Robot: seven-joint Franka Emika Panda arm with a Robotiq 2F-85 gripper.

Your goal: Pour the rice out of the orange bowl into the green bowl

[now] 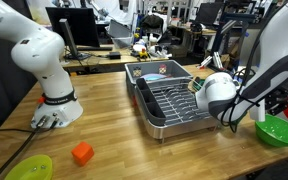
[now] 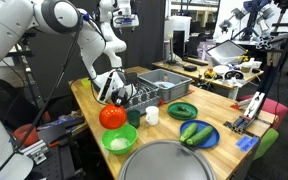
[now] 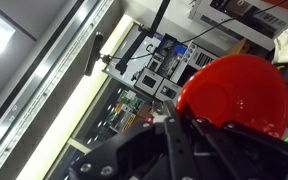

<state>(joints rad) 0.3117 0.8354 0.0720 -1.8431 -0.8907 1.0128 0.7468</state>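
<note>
The orange bowl (image 2: 112, 116) is tipped on its side in my gripper (image 2: 111, 100), just above the green bowl (image 2: 119, 141). The green bowl stands on the wooden table and has white rice in it. In the wrist view the orange bowl (image 3: 239, 95) fills the upper right, glossy, with its rim between my dark fingers (image 3: 189, 125). The green bowl also shows at the right edge of an exterior view (image 1: 279, 130), with my wrist (image 1: 219, 93) beside it. The inside of the orange bowl is visible.
A metal dish rack (image 1: 169, 95) (image 2: 154, 85) stands behind the bowls. A white cup (image 2: 152, 115), a dark green cup (image 2: 136, 116), a green dish (image 2: 182, 110) and a blue plate (image 2: 197, 134) lie nearby. An orange cube (image 1: 82, 153) and a yellow-green dish (image 1: 29, 168) lie near the robot base.
</note>
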